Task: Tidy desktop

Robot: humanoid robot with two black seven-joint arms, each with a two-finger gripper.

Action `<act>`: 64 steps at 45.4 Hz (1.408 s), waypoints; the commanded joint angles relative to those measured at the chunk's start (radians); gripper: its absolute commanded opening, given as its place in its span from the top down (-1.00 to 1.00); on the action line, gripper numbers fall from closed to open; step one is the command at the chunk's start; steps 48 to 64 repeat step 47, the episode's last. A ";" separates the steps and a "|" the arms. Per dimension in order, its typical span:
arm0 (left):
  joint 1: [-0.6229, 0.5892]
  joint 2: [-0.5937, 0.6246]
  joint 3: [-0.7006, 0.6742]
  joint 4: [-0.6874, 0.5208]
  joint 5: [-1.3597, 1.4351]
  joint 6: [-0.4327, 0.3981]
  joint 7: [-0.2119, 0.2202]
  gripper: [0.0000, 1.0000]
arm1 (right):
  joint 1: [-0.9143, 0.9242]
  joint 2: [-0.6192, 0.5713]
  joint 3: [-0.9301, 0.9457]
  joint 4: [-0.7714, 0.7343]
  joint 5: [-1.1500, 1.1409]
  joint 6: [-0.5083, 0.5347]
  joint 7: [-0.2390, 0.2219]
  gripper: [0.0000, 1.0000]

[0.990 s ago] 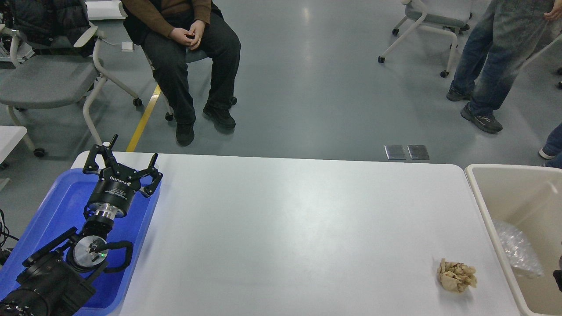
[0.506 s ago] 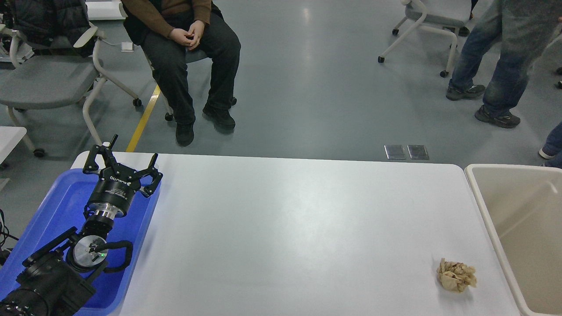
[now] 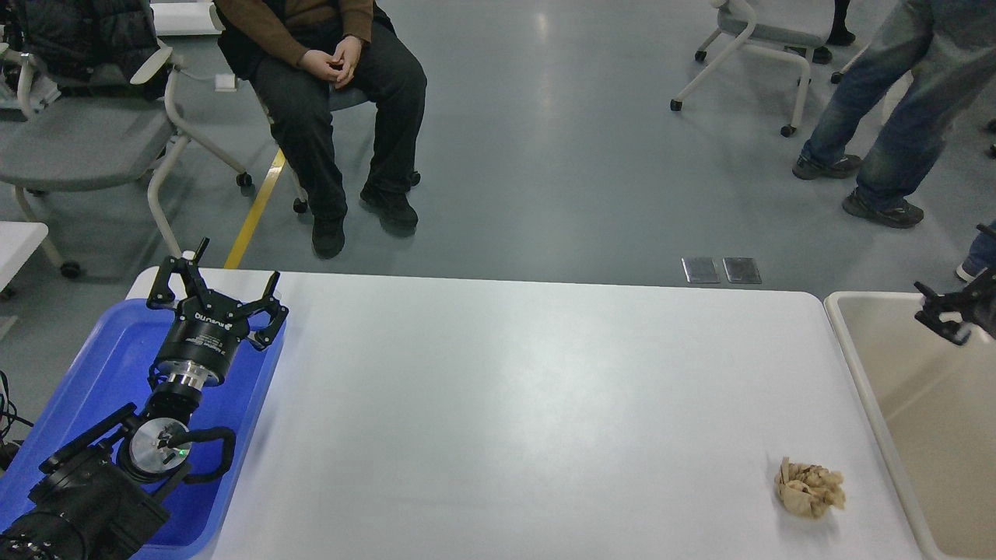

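The desktop (image 3: 529,389) is a wide white tabletop with rounded corners. A crumpled brown paper ball (image 3: 809,488) lies on it near the front right corner. My left gripper (image 3: 220,286) is open and empty, held over the far end of the blue tray (image 3: 93,365) at the table's left side. My right gripper (image 3: 943,313) shows only partly at the right edge, above the beige bin (image 3: 856,358), well behind the paper ball. Its fingers cannot be told apart.
The beige bin stands against the table's right end. A seated person (image 3: 334,85) and grey chairs (image 3: 85,140) are beyond the far edge. Another person (image 3: 895,117) stands at the back right.
My right gripper has come into view at the right edge over the bin. The clear plastic wad seen in the bin a second ago no longer shows. The left arm has not moved.
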 commanded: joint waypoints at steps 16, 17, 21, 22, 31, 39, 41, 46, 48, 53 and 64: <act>0.000 0.000 0.000 0.000 0.000 0.001 -0.001 -1.00 | -0.045 0.211 0.051 0.177 0.136 0.345 0.077 -1.00; 0.000 0.000 0.000 0.000 0.000 0.001 0.000 -1.00 | -0.050 0.230 0.052 0.177 0.136 0.346 0.080 -1.00; 0.000 0.000 0.000 0.000 0.000 0.001 -0.001 -1.00 | -0.061 0.293 0.051 0.172 0.133 0.346 0.080 -1.00; 0.000 0.000 0.000 0.000 0.000 0.001 -0.001 -1.00 | -0.065 0.306 0.051 0.171 0.133 0.346 0.080 -1.00; 0.000 0.000 0.000 0.000 -0.001 0.001 0.000 -1.00 | -0.081 0.395 0.028 0.109 0.132 0.346 0.079 -1.00; 0.000 0.000 0.000 0.000 0.000 0.001 0.000 -1.00 | -0.102 0.412 0.026 0.108 0.130 0.348 0.079 -1.00; 0.000 0.000 0.000 0.000 0.000 0.001 0.000 -1.00 | -0.104 0.419 0.026 0.108 0.130 0.351 0.079 -1.00; 0.000 0.000 0.000 0.000 -0.001 0.001 0.000 -1.00 | -0.105 0.435 0.026 0.108 0.130 0.357 0.079 -1.00; 0.000 0.000 0.000 0.000 0.000 0.001 0.000 -1.00 | -0.105 0.436 0.026 0.108 0.130 0.355 0.079 -1.00; 0.000 0.000 0.000 0.000 0.000 0.001 0.000 -1.00 | -0.105 0.436 0.026 0.108 0.130 0.355 0.079 -1.00; 0.000 0.000 0.000 0.000 0.000 0.001 0.000 -1.00 | -0.105 0.436 0.026 0.108 0.130 0.355 0.079 -1.00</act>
